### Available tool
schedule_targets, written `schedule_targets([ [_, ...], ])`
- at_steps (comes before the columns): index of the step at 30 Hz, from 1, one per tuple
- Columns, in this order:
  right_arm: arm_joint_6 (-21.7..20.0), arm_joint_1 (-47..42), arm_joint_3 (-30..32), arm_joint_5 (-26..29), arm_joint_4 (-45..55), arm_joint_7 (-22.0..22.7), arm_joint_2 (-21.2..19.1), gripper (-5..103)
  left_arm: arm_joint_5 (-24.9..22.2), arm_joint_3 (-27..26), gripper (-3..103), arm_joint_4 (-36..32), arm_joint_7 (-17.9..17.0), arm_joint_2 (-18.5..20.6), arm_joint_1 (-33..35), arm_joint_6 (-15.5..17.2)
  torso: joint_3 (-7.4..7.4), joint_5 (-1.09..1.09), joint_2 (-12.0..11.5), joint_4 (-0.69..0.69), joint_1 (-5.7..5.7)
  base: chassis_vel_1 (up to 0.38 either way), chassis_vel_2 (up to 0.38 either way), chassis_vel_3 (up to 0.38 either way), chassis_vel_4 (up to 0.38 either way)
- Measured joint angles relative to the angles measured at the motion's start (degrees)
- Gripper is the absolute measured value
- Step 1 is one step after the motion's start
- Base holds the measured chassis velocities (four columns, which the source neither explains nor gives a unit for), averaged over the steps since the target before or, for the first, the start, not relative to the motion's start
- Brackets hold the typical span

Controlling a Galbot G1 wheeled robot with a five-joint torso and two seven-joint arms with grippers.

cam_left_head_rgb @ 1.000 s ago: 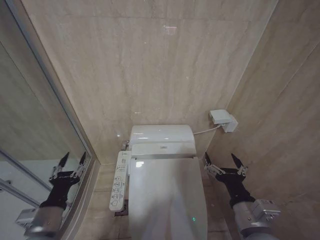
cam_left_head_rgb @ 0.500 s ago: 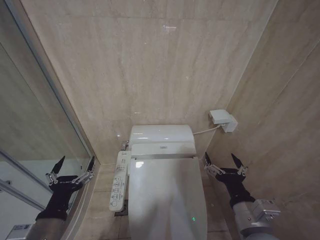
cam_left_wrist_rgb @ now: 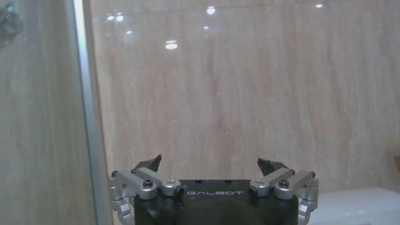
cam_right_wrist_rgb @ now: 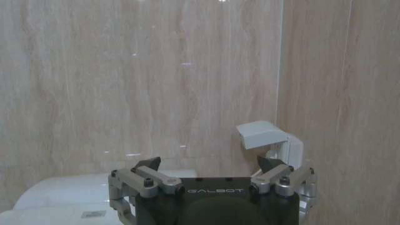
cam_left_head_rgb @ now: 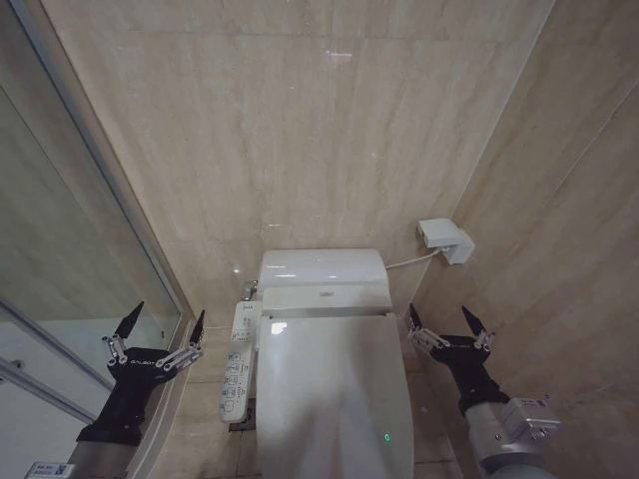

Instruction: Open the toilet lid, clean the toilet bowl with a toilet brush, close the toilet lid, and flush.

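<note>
- Head view: the toilet lid (cam_left_head_rgb: 334, 389) lies shut over the bowl, between the two grippers.
- Left gripper (cam_left_head_rgb: 163, 321) hovers with fingers spread and empty, just beside the button panel (cam_left_head_rgb: 240, 359).
- Right gripper (cam_left_head_rgb: 447, 321) hangs spread and empty beside the lid's other side.

Left claw (cam_left_head_rgb: 165, 327) and right claw (cam_left_head_rgb: 448, 326) both raised, fingers spread apart, holding nothing.
</note>
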Motion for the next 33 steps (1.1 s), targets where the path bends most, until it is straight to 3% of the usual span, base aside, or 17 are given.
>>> schedule_targets([
  [6,0.0,0.0,0.0,0.0,0.0,0.0,0.0,100,-2.8,0.7,100,0.0,-2.1,-1.6,-0.1,0.6,0.00,0.00,0.0,0.01,0.00,0.000,0.000,0.000,0.000],
  [15,0.0,0.0,0.0,0.0,0.0,0.0,0.0,100,-2.5,0.2,100,0.5,-3.8,-2.5,-0.4,0.8,0.00,0.00,0.0,0.00,0.00,0.000,0.000,0.000,0.000],
  [33,0.0,0.0,0.0,0.0,0.0,0.0,0.0,100,-2.3,0.2,100,0.7,-3.9,-2.5,-0.4,1.0,0.00,0.00,0.0,0.00,0.01,0.000,0.000,0.000,0.000],
])
